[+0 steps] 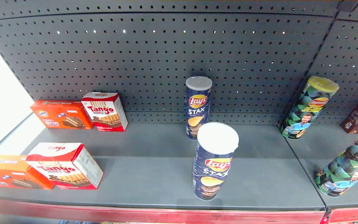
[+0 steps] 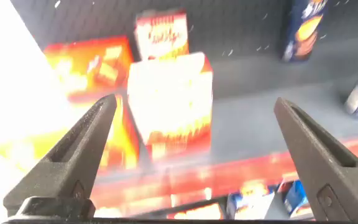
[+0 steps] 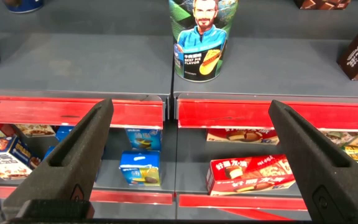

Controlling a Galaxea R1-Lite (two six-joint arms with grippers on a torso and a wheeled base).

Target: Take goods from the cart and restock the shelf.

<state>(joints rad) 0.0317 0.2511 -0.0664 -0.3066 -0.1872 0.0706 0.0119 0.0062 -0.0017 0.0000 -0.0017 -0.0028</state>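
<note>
Grey shelf [image 1: 154,174], red front edge. At eight o'clock, the front orange box [image 1: 9,175] touches the front red box [image 1: 67,166]. At ten o'clock, the back orange box [image 1: 61,114] and back red box [image 1: 106,111] sit by the rear panel. At centre, the front blue can [image 1: 213,161] stands upright before the back blue can [image 1: 197,107]. At three o'clock are the back green can [image 1: 309,107] and front green can [image 1: 343,174]. Left gripper [image 2: 194,104] – spread wide, empty – faces the front red box. Right gripper [image 3: 189,107] – spread, empty – faces a green can.

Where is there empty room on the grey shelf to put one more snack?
Bare dark grey shelf lies between the red-and-white wafer boxes and the dark blue crisp tubes, and again between those tubes and the green-patterned tubes. The left end, with orange boxes, is crowded.
</note>
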